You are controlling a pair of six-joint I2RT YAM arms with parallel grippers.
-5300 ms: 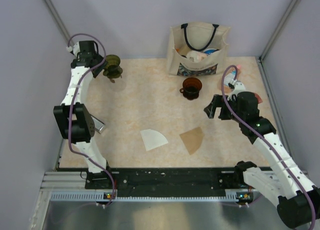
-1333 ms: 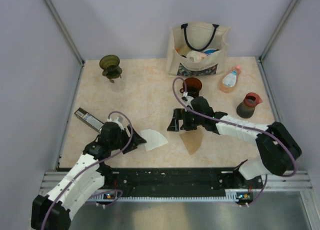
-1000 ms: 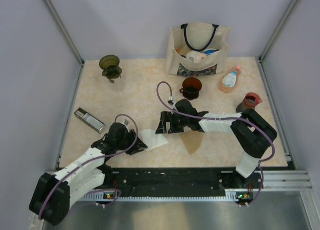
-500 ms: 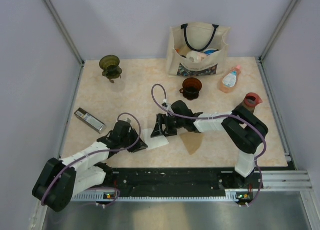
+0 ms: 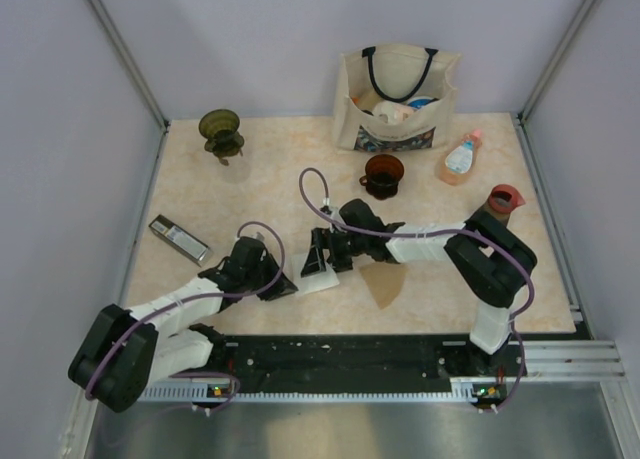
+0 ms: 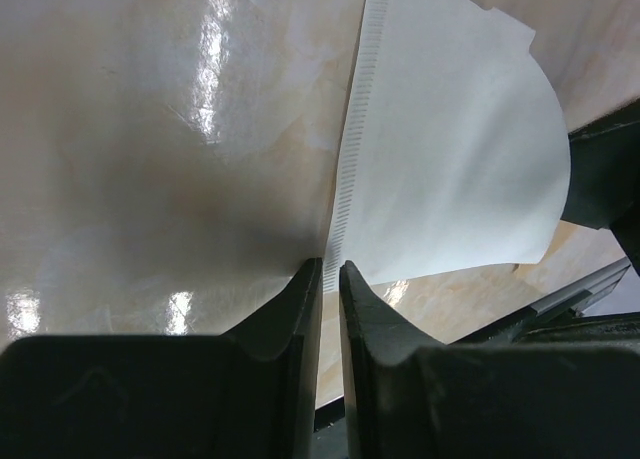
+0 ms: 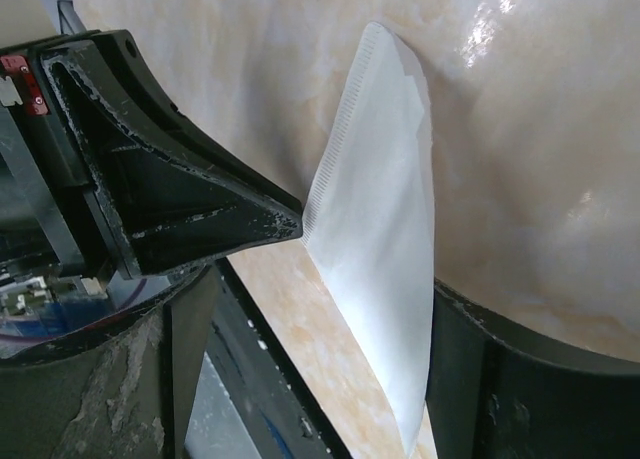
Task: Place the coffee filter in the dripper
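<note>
My L claw [image 6: 328,274] is pinched on the pointy end of the white filter [image 6: 450,149] on the worktop [image 6: 150,129] — its ribbed edge runs straight away from me. My R claw [image 7: 310,379] is wide apart at the round end — a finger each side.

A robot lab's test cell rather than a kitchen: the marble-look table [image 5: 250,194] is boxed in behind and on both sides by plain lilac-grey panels [image 5: 300,39] on bare metal posts [image 5: 120,49], and a black mounting rail [image 5: 350,354] along its near edge carries the cabled left arm [image 5: 180,304] and right arm [image 5: 440,241].
</note>
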